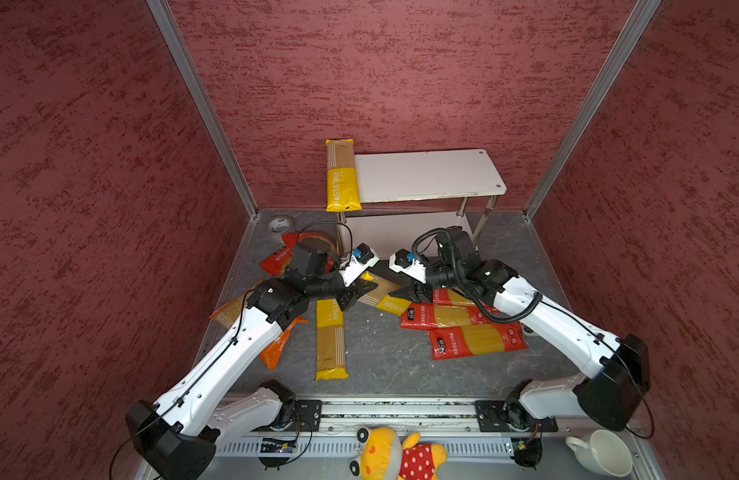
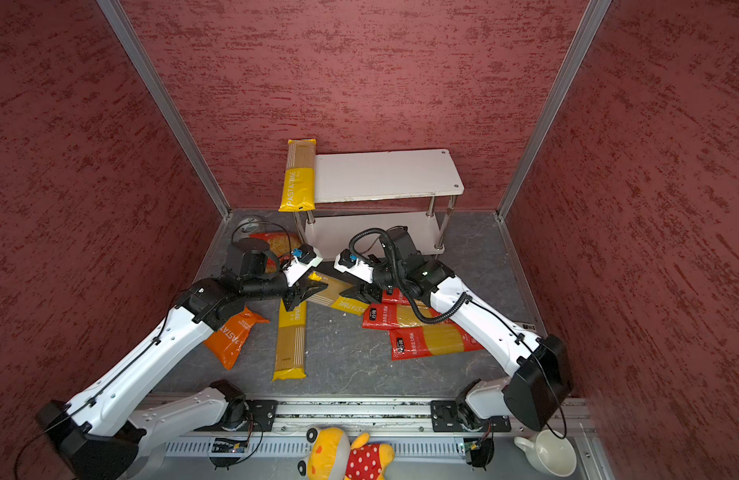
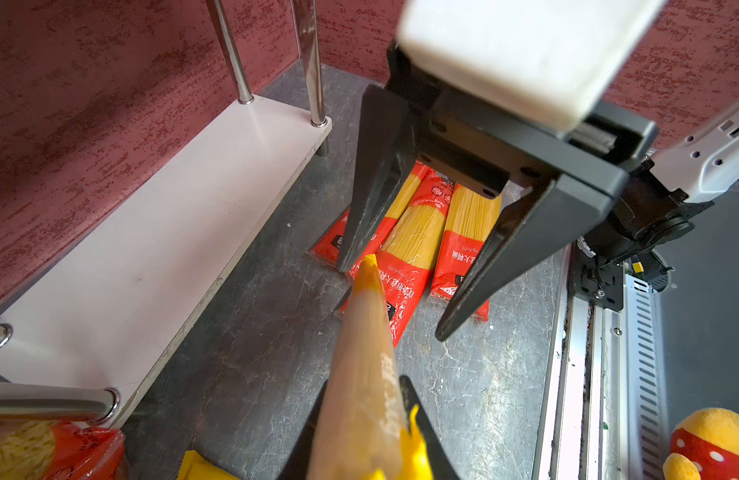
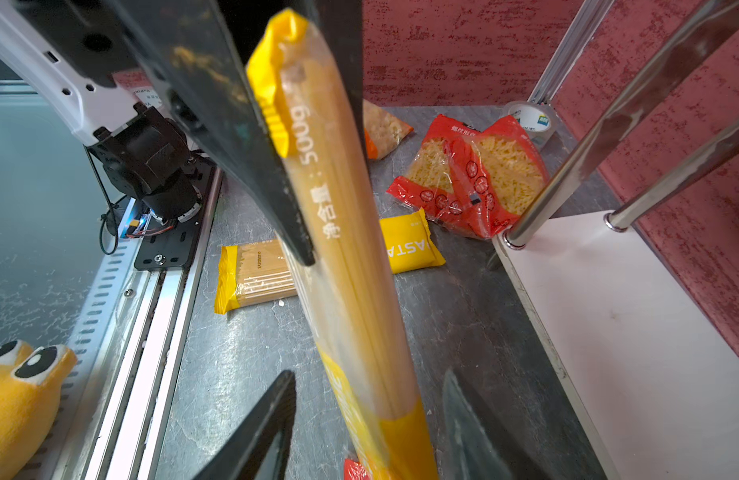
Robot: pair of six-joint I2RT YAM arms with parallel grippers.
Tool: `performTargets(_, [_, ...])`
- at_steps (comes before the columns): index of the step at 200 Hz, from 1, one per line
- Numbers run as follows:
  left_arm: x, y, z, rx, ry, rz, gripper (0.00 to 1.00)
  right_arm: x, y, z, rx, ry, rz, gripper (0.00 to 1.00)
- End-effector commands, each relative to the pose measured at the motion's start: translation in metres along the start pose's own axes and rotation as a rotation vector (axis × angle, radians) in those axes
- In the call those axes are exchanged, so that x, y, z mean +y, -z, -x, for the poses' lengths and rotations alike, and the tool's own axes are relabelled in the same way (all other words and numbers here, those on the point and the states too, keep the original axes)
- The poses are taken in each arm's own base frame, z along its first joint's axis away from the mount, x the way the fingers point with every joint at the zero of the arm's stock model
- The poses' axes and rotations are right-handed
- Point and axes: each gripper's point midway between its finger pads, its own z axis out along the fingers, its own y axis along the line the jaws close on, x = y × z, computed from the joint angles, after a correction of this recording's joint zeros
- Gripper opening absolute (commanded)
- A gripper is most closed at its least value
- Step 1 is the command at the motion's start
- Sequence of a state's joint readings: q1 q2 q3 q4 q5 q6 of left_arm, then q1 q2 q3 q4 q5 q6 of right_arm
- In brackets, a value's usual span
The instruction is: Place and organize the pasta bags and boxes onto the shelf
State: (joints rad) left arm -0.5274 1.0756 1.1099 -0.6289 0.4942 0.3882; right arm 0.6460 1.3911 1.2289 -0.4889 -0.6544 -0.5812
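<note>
Little of the job was done: only one long yellow "PASTATIME" spaghetti pack point(image 1: 342, 178) lay on the small two-tier shelf point(image 1: 434, 174) of white boards and chrome legs, at the left end of its top board, and the lower board was bare. Everything else was down on the dark grey stone-look counter point(image 1: 380, 361) in front of the shelf. There lay a second yellow spaghetti pack point(image 1: 330, 340), three long red spaghetti packs point(image 1: 476, 340) toward the shelf's right end, an orange short-pasta bag point(image 2: 233, 336), and two red short-pasta bags point(image 4: 476, 178) by its left legs. A third yellow pack point(image 1: 382, 298) was held just in front of the shelf's lower board (a handover between arms, by my reading). The left pincer point(image 1: 361, 293) was clamped narrowly on one end of it. The right pincer point(image 1: 403, 294) stood about half open around the other end, its fingers point(image 4: 255, 432) clear of the wrapper on both sides and gripping nothing.
</note>
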Motion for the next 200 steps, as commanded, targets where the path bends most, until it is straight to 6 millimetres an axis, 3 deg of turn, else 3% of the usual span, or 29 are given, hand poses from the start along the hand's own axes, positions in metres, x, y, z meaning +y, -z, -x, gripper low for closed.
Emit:
performTargets(1, [-0.005,0.019,0.064,-0.206,-0.149,-0.015,0.00,0.003,-0.004,-0.003,-0.001,0.051,0.038,0.58])
performTargets(25, [-0.009,0.018,0.071,-0.230,-0.179,-0.033,0.00,-0.001,-0.011,-0.001,-0.007,0.058,0.052,0.57])
performTargets(48, [-0.004,0.016,0.075,-0.238,-0.196,-0.006,0.00,-0.003,-0.025,-0.012,0.016,0.037,0.097,0.49])
performTargets(74, [-0.002,0.016,0.083,-0.256,-0.211,0.001,0.00,-0.006,-0.032,-0.016,0.031,0.026,0.120,0.33])
performTargets(110, [0.006,0.018,0.089,-0.265,-0.195,0.026,0.00,-0.014,-0.027,0.004,-0.069,0.043,0.073,0.14])
performTargets(132, [0.014,0.023,0.094,-0.264,-0.138,0.027,0.09,-0.017,-0.016,0.022,-0.174,0.033,0.054,0.09])
performTargets(149, [0.013,0.024,0.095,-0.267,-0.142,0.026,0.23,-0.020,-0.012,0.030,-0.228,0.032,0.032,0.00])
performTargets(180, [0.015,0.029,0.097,-0.270,-0.141,0.049,0.47,-0.027,-0.014,0.035,-0.288,-0.007,0.001,0.00])
performTargets(200, [0.017,0.033,0.099,-0.268,-0.129,0.058,0.58,-0.029,-0.002,0.043,-0.332,0.006,-0.061,0.00])
